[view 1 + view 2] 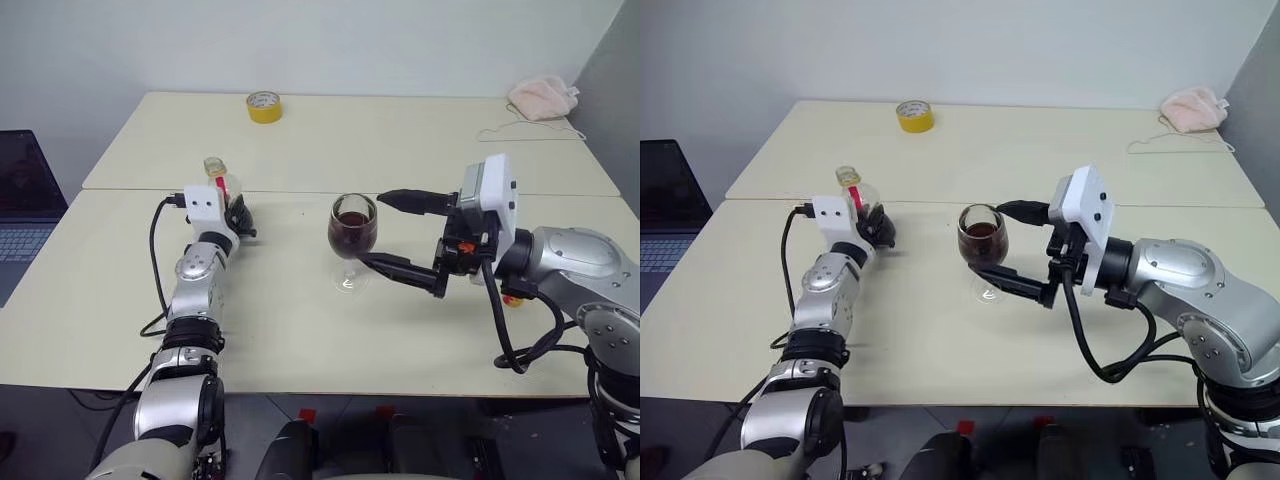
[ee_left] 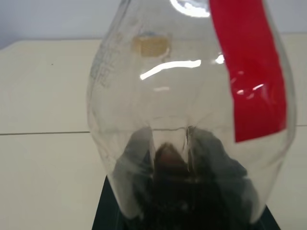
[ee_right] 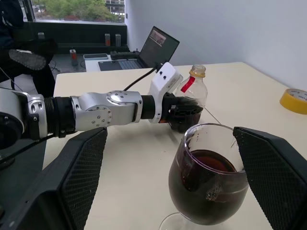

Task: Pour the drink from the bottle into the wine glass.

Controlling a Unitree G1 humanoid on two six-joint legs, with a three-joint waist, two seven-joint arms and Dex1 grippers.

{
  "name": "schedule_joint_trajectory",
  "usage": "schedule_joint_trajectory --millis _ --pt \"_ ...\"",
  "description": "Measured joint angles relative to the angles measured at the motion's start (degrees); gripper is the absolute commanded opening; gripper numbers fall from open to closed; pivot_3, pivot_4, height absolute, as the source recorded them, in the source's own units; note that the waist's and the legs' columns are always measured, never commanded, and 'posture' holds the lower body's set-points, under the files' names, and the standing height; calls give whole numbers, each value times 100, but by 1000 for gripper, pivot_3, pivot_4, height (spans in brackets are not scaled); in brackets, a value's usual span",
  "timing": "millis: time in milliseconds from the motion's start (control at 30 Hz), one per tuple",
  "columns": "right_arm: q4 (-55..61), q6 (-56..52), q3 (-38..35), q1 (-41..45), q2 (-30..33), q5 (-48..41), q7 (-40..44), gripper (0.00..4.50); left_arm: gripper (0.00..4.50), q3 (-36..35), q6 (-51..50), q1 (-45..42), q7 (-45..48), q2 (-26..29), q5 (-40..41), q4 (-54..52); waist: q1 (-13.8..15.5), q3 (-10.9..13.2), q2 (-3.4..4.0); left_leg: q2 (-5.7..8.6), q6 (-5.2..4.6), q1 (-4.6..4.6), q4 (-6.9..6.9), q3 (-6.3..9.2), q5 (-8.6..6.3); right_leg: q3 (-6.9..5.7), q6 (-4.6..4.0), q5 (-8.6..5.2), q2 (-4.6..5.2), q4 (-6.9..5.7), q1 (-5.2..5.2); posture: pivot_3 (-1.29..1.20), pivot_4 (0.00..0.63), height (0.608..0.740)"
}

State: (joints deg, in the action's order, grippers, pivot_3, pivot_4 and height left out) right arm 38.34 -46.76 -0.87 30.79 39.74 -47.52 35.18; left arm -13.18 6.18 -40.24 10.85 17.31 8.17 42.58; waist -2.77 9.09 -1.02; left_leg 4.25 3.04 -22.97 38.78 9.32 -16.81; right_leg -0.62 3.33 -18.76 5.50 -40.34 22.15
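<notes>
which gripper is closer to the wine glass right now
Right. The right gripper has its open fingers on either side of the wine glass, not visibly touching it. The left gripper is off to the glass's left, shut on the bottle.

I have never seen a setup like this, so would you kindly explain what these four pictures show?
It is a two-armed humanoid robot at a pale table. Two pictures come from its head, looking down; the other two from cameras on its wrists. The left tool is shut on a partly filled plastic bottle, upright, red label showing. The right tool stands open around the wine glass, which holds the dark drink. Farther back lie a yellow tape roll and a pink cloth; a laptop sits to the left.
</notes>
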Motion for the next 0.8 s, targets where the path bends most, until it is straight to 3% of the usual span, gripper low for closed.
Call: schedule_joint_trajectory --millis 433,800 --pt "-160 -69 69 84 0 176 -163 4500 845 -71 647 -457 -82 -55 -6 1013 -2 -1 -1 2 0 1 0 -2 0 1 0 0 4 -3 0 0 150 740" --pt "-99 -416 85 410 -65 72 -387 4500 4467 -88 805 -530 -12 -80 11 1192 -4 -3 -4 -1 0 0 1 1 0 0 0 0 8 -4 1 0 150 740"
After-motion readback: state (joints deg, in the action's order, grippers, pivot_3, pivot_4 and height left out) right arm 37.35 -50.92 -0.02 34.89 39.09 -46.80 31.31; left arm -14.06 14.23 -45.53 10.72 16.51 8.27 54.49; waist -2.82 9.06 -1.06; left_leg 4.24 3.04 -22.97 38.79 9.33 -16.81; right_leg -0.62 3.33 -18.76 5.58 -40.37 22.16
